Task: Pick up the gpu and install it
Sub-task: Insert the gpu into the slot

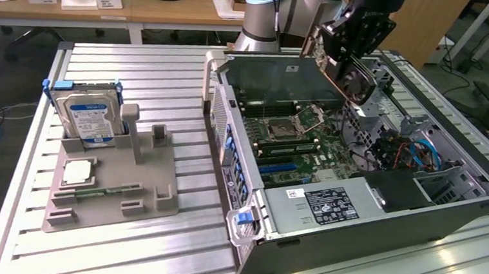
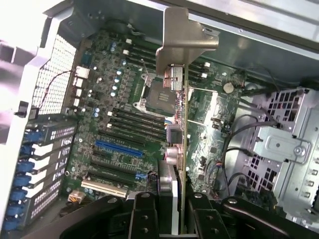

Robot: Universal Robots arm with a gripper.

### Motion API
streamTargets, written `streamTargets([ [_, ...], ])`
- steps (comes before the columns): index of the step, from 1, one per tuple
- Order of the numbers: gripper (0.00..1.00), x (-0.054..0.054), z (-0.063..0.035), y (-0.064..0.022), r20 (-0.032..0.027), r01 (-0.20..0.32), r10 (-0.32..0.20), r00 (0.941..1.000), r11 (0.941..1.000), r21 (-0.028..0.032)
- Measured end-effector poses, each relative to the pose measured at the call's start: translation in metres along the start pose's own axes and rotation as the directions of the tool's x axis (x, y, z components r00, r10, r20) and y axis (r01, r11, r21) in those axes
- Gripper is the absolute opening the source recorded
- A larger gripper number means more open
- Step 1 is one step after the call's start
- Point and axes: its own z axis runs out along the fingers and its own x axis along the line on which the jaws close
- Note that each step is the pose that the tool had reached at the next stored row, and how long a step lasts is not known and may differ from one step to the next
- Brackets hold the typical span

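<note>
Slatted metal table carries an open computer case on the exterior view's right. On the exterior view's left it carries a grey holder with a hard drive. I see my end effector clamped on the gpu, which hangs tilted over the case's far end, above the motherboard and clear of it, bracket end away from the fingers.

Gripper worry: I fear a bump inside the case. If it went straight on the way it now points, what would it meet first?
Probably the motherboard, near the processor socket: the gpu clamped in the gripper leads and would touch first. Depth is hard to judge.
</note>
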Motion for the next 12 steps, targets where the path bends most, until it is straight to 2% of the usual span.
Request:
streamTargets([
  [7,0.28,0.0,0.0,0.0,-0.0013,0.086,-0.086,0.9963,0.9963,-0.0022],
  [12,0.28,0.0,0.0,0.0,-0.0022,0.155,-0.155,0.988,0.988,-0.004],
])
